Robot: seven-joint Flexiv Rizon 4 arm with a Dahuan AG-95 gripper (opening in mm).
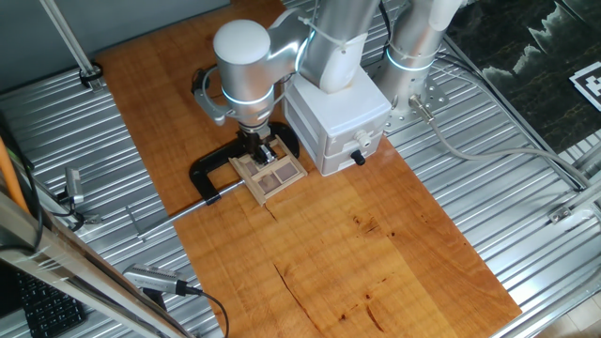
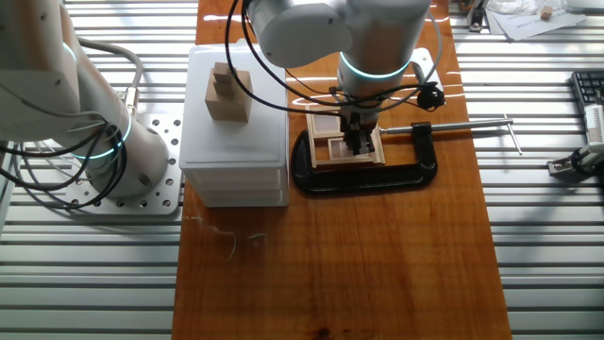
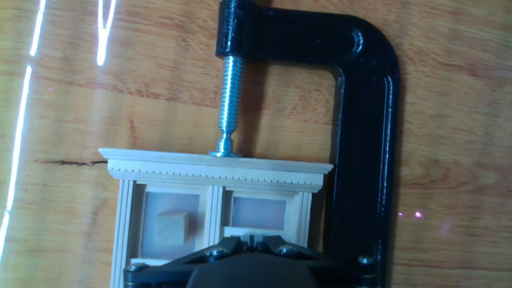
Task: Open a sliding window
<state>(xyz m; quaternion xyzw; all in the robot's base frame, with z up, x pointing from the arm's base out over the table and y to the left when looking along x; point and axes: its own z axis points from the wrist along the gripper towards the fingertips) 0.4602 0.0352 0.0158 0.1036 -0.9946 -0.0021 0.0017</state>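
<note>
The sliding window (image 1: pixel 279 175) is a small light-wood frame with brown panes, lying flat on the wooden board and held by a black C-clamp (image 1: pixel 208 175). In the hand view its moulded top rail (image 3: pixel 216 170) sits under the clamp screw (image 3: pixel 230 104), and a small wooden knob (image 3: pixel 172 226) shows in the left pane. My gripper (image 3: pixel 252 238) points straight down onto the window's right half. Its fingers are closed together, with their tips at a pale crossbar below the right pane. In the other fixed view the gripper (image 2: pixel 361 144) covers the right side of the window (image 2: pixel 328 144).
A white box with drawers and a black knob (image 1: pixel 338 122) stands right beside the window, with a wooden block (image 2: pixel 226 94) on top. The clamp's body (image 3: pixel 364 120) runs along the window's right side. Its long handle bar (image 2: pixel 472 123) sticks out over the board's edge. Ribbed metal table (image 1: pixel 526 235) surrounds the board.
</note>
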